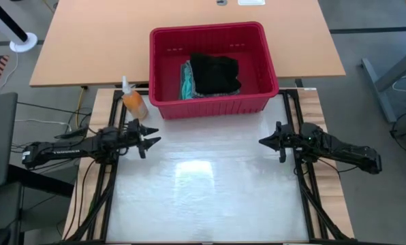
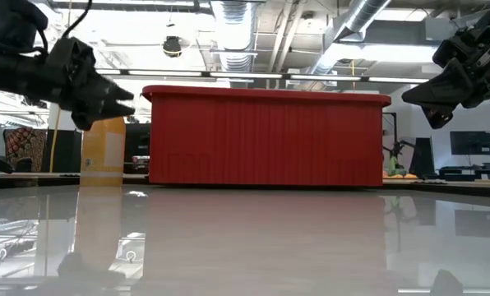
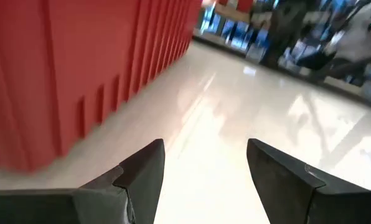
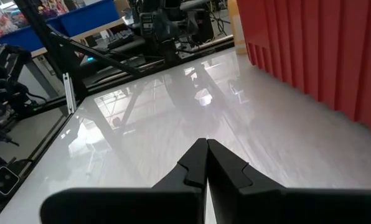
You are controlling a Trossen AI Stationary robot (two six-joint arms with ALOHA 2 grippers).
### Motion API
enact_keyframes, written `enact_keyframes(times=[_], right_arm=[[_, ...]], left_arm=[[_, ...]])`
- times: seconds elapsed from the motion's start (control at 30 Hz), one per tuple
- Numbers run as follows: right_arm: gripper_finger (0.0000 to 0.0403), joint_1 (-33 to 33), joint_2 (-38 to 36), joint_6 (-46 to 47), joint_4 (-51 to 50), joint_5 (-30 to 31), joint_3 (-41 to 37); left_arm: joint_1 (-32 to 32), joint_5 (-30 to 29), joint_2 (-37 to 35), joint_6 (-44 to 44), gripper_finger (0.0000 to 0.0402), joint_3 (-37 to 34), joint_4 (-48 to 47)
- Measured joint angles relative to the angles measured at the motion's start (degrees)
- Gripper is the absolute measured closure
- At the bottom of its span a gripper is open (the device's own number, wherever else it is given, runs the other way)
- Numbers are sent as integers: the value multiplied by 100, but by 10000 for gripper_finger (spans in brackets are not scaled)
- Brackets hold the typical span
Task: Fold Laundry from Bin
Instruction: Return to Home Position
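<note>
My left gripper [image 1: 150, 139] is hovering fingers apart, right gripper [image 1: 263, 141] pinched together. The bin [image 1: 213, 102] is sitting ahead between them, laundry [image 1: 215, 73] apparently folded inside.

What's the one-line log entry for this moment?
left fingers: open, empty, table left edge | right fingers: shut, empty, table right edge | laundry: stacked inside red bin

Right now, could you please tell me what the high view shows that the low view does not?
Only the high view looks into the red bin: a folded black garment lies over a turquoise garment. Only the low view shows the room behind, with ceiling ducts. Both show the bin, the orange bottle beside it, and the left gripper, open, and right gripper, shut, above the table.
</note>
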Motion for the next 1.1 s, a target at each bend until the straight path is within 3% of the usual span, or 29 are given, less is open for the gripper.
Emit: enact_keyframes(times=[0.23,1.1], right_arm=[[365,0,0,-2,0,1,-2],[365,0,0,-11,1,1,-7]], left_arm=[[0,54,77,1,184,45,-501],[0,17,75,2,184,81,-579]])
